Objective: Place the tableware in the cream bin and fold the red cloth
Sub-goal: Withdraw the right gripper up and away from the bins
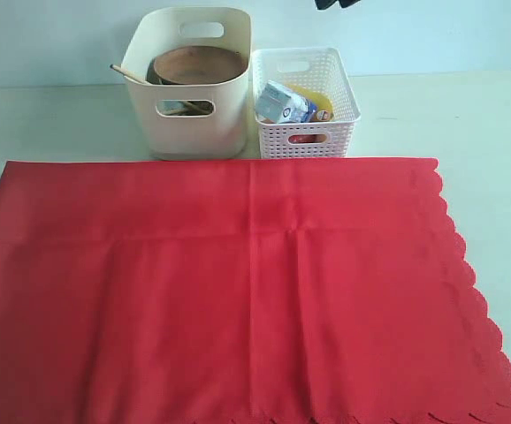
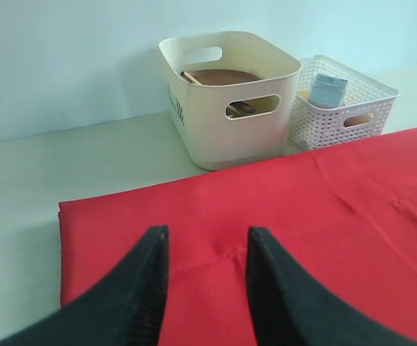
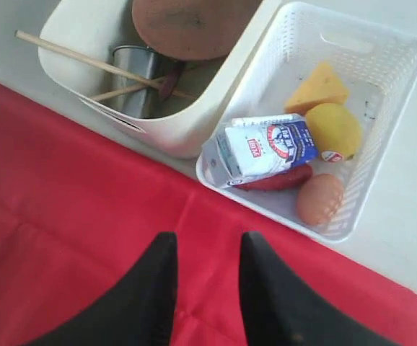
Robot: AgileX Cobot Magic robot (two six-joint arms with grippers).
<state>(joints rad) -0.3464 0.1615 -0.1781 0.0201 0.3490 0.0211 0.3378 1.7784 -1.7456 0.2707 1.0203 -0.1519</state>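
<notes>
The red cloth [image 1: 238, 291] lies spread flat across the table, scalloped edge to the right. Behind it the cream bin [image 1: 198, 97] holds the tableware: a brown wooden plate [image 1: 198, 64], a steel cup [image 3: 133, 68], chopsticks [image 3: 86, 61] poking over the rim, and a dark spoon [image 3: 169, 83]. My left gripper [image 2: 207, 238] hovers open well short of the cloth's far left corner, nothing between its fingers. My right gripper [image 3: 207, 241] hangs open above the cloth's back edge [image 3: 86, 216], in front of the bin [image 3: 172, 137]. Only a dark part of an arm [image 1: 337, 3] shows in the exterior view.
A white lattice basket [image 1: 307, 115] stands right of the bin, touching the cloth's back edge. It holds a milk carton [image 3: 266, 148], cheese [image 3: 317, 86], lemon [image 3: 335, 130], egg [image 3: 318, 198] and sausage [image 3: 281, 180]. Bare pale table [image 2: 86, 158] lies left of the bin.
</notes>
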